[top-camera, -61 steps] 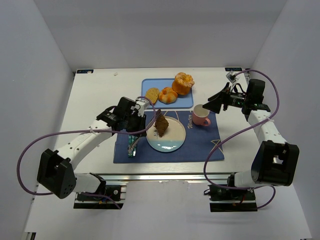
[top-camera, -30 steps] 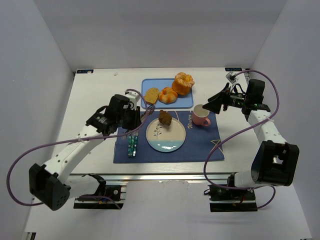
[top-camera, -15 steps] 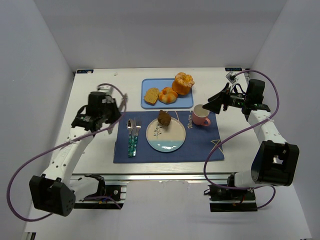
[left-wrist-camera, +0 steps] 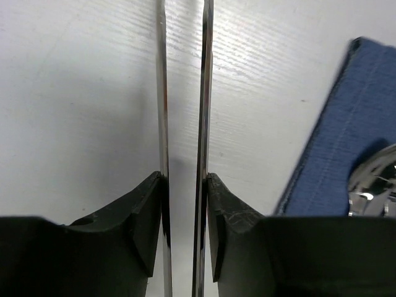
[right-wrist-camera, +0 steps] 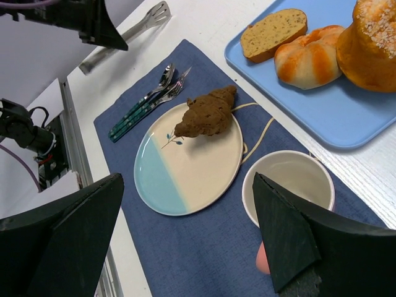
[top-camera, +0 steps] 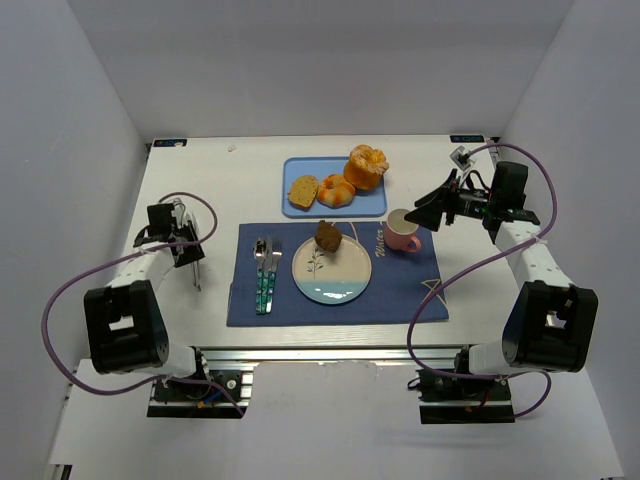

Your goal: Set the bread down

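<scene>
The bread (top-camera: 328,236) is found on the plate (top-camera: 335,285), at the plate's 12 o'clock rim rather than its middle, and it is touched by neither pincer. In the right wrist view its long axis is seen to run from a pointed end over the plate's cream half to a blunt end aimed at the blue tray (top-camera: 372,205). Overhead this is read as roughly a 12-to-6 line, though the lump is too small there for certainty.

The left pincer (left-wrist-camera: 184,185) is clenched on a pair of metal tongs (left-wrist-camera: 162,93) — both blades are pinched in its grip, close together, with nothing between them. It is held over bare table (top-camera: 215,190) off the 9 o'clock edge of the placemat (top-camera: 400,290), so the bread lies at about 3 o'clock from it, well apart, with the cutlery (top-camera: 264,268) between. The right pincer (top-camera: 428,208) is spread wide and empty, near the pink cup (top-camera: 403,233). From it the bread lies at about 8 o'clock, and it is the nearer of the two.

The placing is judged done. What is left is taken to concern the tongs alone — they can be set down on the left side of the table, and no reach toward 3 o'clock is called for.
</scene>
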You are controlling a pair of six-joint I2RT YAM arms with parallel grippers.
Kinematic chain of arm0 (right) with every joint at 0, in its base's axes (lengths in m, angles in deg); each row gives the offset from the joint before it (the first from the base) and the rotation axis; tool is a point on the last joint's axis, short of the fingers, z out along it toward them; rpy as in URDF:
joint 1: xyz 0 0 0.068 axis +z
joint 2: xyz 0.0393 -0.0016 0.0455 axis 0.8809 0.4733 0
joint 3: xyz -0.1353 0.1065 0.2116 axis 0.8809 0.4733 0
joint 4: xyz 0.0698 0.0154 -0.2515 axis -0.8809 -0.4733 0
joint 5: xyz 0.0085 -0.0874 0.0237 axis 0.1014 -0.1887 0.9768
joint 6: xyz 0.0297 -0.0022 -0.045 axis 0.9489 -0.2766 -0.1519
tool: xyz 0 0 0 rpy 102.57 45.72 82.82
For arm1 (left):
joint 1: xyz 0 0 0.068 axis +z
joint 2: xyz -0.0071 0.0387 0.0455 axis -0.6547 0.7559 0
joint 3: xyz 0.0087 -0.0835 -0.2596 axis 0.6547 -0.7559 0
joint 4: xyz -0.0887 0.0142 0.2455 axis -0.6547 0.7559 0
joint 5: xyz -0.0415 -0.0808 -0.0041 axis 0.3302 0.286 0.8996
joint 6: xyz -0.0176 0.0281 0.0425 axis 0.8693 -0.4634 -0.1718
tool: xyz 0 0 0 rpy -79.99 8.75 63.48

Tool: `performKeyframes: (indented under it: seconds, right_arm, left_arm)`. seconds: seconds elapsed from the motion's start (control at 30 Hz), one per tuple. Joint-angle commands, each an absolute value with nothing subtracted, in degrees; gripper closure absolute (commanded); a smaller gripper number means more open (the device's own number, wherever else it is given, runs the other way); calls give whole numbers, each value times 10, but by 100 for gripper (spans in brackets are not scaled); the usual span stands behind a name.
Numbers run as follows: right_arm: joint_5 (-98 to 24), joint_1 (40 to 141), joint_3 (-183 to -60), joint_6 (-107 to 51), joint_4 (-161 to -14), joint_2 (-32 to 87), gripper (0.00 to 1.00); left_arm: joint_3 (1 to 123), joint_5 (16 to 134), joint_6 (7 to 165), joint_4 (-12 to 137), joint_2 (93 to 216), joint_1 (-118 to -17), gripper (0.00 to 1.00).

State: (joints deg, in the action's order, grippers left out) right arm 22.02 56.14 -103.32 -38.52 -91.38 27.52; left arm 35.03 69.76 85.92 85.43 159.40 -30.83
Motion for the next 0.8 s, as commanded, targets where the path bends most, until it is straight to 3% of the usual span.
performKeyframes:
  seconds: [0.0, 0.23, 0.33, 0.4, 0.47, 0.5, 0.6, 0.77]
  right_arm:
    - [235, 562, -1041, -398, -919, 269, 11]
    - [232, 561, -1048, -418, -948, 271, 11]
    - [227, 561, -1065, -441, -977, 273, 11]
    - [220, 561, -1079, -452, -992, 274, 11]
    - [183, 562, -1089, -448, -1009, 276, 11]
    - [163, 562, -1101, -437, -1014, 280, 11]
    - [1, 562, -1132, -390, -1051, 291, 11]
    - [-85, 561, -1156, -387, -1043, 292, 11]
  left_arm:
    - [344, 718, 823, 794, 1612, -303, 57]
    - [340, 718, 833, 786, 1673, -292, 45]
    - [344, 707, 835, 792, 1665, -288, 24]
    - [347, 699, 841, 800, 1646, -284, 22]
    - [351, 703, 849, 804, 1628, -281, 21]
    - [353, 702, 855, 811, 1605, -281, 12]
    - [347, 714, 885, 818, 1540, -277, 11]
    - [322, 744, 945, 829, 1416, -276, 2]
